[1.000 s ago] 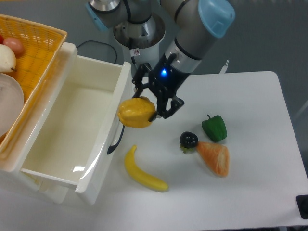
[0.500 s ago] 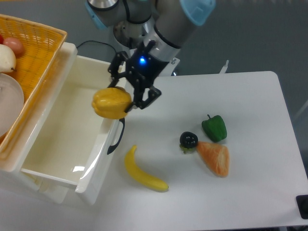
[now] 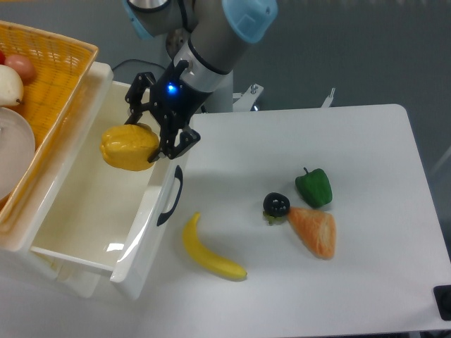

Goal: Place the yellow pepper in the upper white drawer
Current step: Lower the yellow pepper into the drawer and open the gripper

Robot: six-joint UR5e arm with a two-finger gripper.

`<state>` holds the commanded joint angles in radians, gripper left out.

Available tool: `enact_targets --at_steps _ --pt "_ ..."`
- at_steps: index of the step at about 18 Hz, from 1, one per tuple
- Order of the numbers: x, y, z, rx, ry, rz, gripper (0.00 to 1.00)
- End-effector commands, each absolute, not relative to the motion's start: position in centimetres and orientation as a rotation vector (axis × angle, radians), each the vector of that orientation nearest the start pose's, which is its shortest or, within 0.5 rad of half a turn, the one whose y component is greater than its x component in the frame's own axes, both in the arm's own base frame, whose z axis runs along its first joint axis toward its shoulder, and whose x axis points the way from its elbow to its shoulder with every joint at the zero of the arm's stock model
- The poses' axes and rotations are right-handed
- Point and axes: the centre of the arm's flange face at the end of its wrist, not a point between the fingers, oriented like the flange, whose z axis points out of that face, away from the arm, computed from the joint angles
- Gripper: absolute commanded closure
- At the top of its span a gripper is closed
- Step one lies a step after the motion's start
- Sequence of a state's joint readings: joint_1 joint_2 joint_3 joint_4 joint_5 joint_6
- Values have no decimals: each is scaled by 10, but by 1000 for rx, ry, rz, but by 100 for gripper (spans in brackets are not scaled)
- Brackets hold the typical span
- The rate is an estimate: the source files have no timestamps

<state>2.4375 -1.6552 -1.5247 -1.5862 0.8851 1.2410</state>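
I observed the gripper [image 3: 144, 144] clamped on the yellow pepper [image 3: 128, 148], held above the open upper white drawer [image 3: 84, 211]. A banana [image 3: 210, 250] lay on the table [image 3: 366, 211].

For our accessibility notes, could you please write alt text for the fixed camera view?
A robot gripper holds the yellow pepper over the open upper white drawer. On the white table lie a banana, a green pepper, a dark fruit and an orange piece.
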Motion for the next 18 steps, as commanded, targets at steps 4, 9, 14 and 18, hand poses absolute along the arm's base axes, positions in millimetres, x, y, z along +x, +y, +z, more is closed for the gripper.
enact_targets --at_steps 4,9,14,18 --pt "-272 489 481 -2489 444 -520 54" --pt "-268 495 475 -2491 462 -534 50" --pt "-259 502 470 -2515 511 -528 29" --pt "-261 507 469 -2508 527 -492 4"
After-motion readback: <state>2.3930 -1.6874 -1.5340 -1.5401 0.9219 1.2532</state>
